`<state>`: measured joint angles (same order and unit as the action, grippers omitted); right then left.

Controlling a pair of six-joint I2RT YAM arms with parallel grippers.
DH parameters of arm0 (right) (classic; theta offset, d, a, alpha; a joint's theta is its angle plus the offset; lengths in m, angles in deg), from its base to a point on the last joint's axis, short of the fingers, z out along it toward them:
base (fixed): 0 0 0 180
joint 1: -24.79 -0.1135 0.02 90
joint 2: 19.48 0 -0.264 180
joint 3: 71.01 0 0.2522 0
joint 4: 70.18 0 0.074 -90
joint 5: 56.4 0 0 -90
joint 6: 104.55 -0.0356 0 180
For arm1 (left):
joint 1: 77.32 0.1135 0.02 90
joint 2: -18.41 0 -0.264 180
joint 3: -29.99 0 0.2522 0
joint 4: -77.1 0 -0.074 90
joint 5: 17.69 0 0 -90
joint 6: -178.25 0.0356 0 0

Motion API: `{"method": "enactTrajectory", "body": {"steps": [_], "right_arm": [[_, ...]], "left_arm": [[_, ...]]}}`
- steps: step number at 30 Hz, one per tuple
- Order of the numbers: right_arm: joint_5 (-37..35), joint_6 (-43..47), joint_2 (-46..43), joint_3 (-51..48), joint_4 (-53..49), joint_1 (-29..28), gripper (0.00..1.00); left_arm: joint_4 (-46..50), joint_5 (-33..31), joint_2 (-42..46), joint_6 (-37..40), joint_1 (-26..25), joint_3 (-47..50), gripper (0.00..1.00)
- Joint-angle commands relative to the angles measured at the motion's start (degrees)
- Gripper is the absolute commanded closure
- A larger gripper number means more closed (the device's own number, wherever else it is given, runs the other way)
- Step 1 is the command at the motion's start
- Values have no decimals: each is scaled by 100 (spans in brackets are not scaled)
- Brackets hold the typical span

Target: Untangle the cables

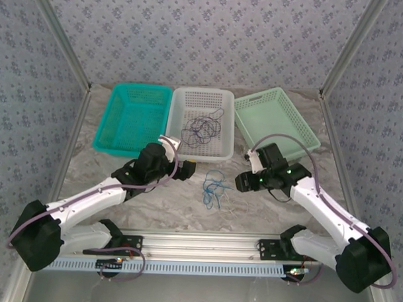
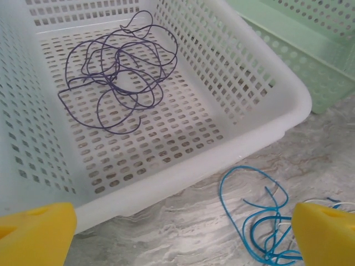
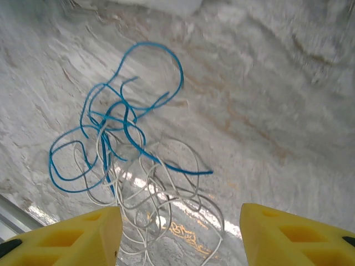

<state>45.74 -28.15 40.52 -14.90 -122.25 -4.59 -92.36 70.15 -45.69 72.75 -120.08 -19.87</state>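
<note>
Parted right hand [image 3: 177, 224] above blue, whitish cables [image 3: 124, 126]

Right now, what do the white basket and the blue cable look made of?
White basket: likely moulded plastic, smooth and slightly glossy, with a regular grid of holes. Blue cable: seemingly thin plastic-coated wire, holding springy loops; its core is hidden.

Bare table [image 3: 266, 83] lies open beneath my right gripper [image 3: 180, 235] around the blue and white cables [image 3: 125, 124]; the white basket [image 2: 222, 149] walls the far side.
</note>
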Motion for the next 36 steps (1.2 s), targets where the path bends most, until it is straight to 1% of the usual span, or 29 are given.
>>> {"method": "enactTrajectory", "body": {"steps": [1,2,5,10,13,16,19,23,28,36], "right_arm": [[-456,-652,-19,-284,358,-292,40],[-456,-744,16,-365,571,-391,40],[-533,-980,49,-532,723,-666,42],[-849,-1364,-250,-654,412,-944,43],[-705,-1712,-546,-823,316,-1110,46],[-729,-1896,-679,-921,359,-1517,49],[-879,-2036,-574,-978,524,-1888,51],[-771,-2546,-340,-1048,554,-1941,50],[-542,-3203,-410,-1236,727,-1990,47],[-315,-3640,-46,-1269,1026,-2056,48]], "left_arm": [[-464,208,-71,-343,13,-38,1],[-471,247,-99,-377,9,-46,0],[-422,360,-197,-445,-9,-52,0],[-413,365,-255,-505,-31,1,1],[-477,365,-300,-519,-47,6,1],[-491,382,-370,-500,-51,-38,1],[-513,404,-431,-483,-50,-79,1],[-492,435,-444,-471,-57,-108,1],[-486,431,-411,-463,-67,-64,1],[-494,396,-409,-424,-67,-29,1]]}}
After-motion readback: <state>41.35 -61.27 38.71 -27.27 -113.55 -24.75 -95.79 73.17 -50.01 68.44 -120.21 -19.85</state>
